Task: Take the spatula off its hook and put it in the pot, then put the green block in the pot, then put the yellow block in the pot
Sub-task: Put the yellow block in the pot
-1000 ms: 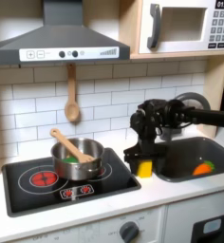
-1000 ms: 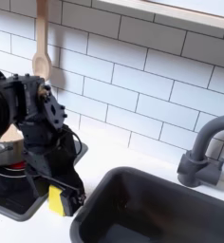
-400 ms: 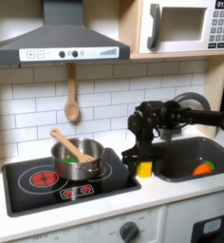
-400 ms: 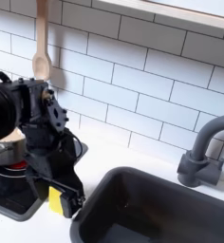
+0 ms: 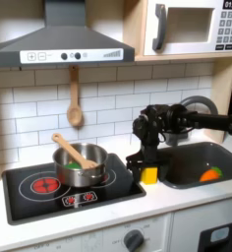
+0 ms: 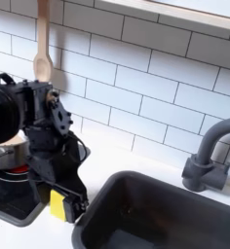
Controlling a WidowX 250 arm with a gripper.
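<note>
Compared with a second ago the gripper (image 6: 60,206) has barely shifted, clamped on the yellow block (image 5: 148,175) at counter level, so the pot (image 5: 82,165), spatula (image 5: 77,153) already inside, awaits it

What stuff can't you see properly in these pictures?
- The green block: it lies inside the pot, partly hidden by its steel wall in the first exterior view.
- The head of the spatula is hidden in the pot.
- The gripper: the yellow block sits at its tip, but blur hides whether the jaws clamp it.
- The orange and green bits in the sink are too small to identify.
</note>
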